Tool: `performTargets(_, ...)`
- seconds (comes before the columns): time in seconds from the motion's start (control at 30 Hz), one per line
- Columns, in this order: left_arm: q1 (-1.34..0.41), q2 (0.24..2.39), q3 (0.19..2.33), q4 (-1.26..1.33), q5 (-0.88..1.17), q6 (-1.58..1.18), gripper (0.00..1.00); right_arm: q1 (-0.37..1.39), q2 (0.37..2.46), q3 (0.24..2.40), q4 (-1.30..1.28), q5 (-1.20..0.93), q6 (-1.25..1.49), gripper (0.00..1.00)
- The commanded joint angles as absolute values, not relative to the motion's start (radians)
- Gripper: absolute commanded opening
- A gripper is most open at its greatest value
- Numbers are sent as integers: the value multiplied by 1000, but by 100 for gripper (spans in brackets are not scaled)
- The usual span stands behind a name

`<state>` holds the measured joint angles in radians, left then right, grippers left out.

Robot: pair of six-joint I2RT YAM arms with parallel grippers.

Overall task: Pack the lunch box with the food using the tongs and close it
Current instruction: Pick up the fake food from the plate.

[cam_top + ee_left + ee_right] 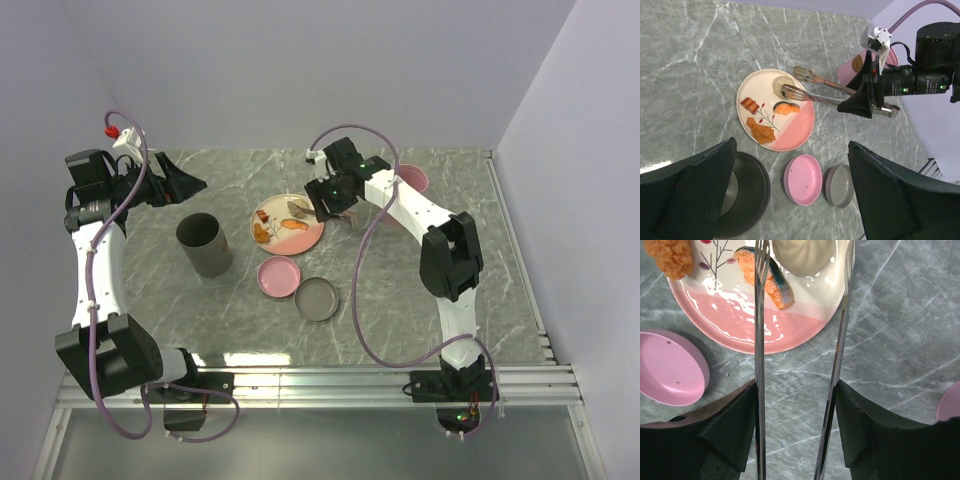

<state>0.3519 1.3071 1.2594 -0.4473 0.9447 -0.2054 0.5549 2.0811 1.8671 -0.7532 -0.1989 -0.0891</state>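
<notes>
The tongs [760,340] are gripped in the right gripper [796,390], its jaws partly spread around them. The tong tips reach over the plate [790,325] and straddle the beige bun [802,255] beside the salmon piece [767,282]. The left gripper [188,186] hangs wide apart above the tabletop [400,300], holding nothing.

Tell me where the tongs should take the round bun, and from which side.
Pinch the bun across its widest middle, coming in low from the plate's pink side. It is round, so a higher grip may slip; the tongs line up there.
</notes>
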Motion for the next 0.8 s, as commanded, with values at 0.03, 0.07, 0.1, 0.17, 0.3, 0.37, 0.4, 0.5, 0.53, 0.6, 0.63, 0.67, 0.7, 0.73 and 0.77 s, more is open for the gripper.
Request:
performTargets(0.03,348,1302,1256,-413,957,-203,99,572,2094,1933,-727,-176,-81,67)
performTargets(0.07,348,1304,1255,-414,956,-201,99,575,2094,1934,-729,-175,-81,67)
performTargets(0.1,350,1302,1255,-414,956,-199,99,577,2095,1934,-727,-167,-81,67)
performTargets(0.17,348,1302,1252,-414,956,-196,99,584,2094,1930,-724,-161,-84,67)
performTargets(0.3,348,1304,1250,-410,959,-198,99,598,2094,1925,-723,-158,-86,67)
performTargets(0.37,350,1307,1250,-407,959,-202,99,604,2100,1925,-724,-156,-87,67)
performTargets(0.4,350,1307,1250,-407,959,-202,99,606,2102,1925,-726,-153,-89,67)
performTargets(0.5,350,1307,1249,-408,959,-201,99,610,2111,1925,-724,-149,-91,66)
performTargets(0.53,350,1307,1249,-408,959,-199,99,611,2115,1925,-724,-143,-89,66)
performTargets(0.6,350,1305,1249,-413,957,-196,99,612,2121,1928,-723,-141,-91,66)
performTargets(0.63,350,1305,1247,-411,956,-196,99,612,2123,1931,-724,-140,-91,66)
performTargets(0.67,350,1304,1247,-411,956,-196,99,612,2126,1931,-727,-137,-91,66)
performTargets(0.7,348,1304,1246,-411,956,-196,99,612,2128,1933,-727,-135,-91,66)
performTargets(0.73,350,1302,1244,-411,954,-193,99,612,2125,1931,-727,-132,-89,66)
performTargets(0.77,348,1301,1243,-410,956,-193,99,612,2126,1931,-727,-129,-89,66)
